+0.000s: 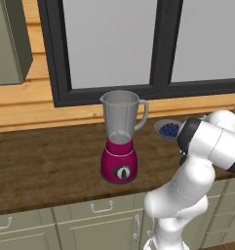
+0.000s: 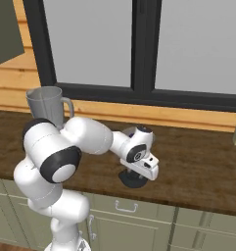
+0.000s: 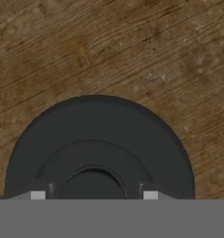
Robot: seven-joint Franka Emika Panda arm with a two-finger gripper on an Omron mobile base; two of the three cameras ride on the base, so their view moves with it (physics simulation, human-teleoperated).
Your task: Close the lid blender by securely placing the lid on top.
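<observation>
The blender [image 1: 120,141] stands lidless on the wooden counter, with a magenta base, a dial and a clear grey jar; its jar [image 2: 47,105] rises behind my arm in the right base view. The black round lid [image 2: 133,181] lies flat near the counter's front edge, to the right of the blender. My gripper [image 2: 134,175] points straight down right over it. In the hand view the lid [image 3: 99,135] sits close below, and my open gripper [image 3: 94,195] has one fingertip on each side of the raised centre knob, a small gap on both sides.
A bluish bowl of blueberries [image 1: 168,129] sits behind the arm, right of the blender. The counter [image 1: 41,161] ends at a front edge just by the lid. A dark-framed window [image 1: 109,49] runs along the back wall.
</observation>
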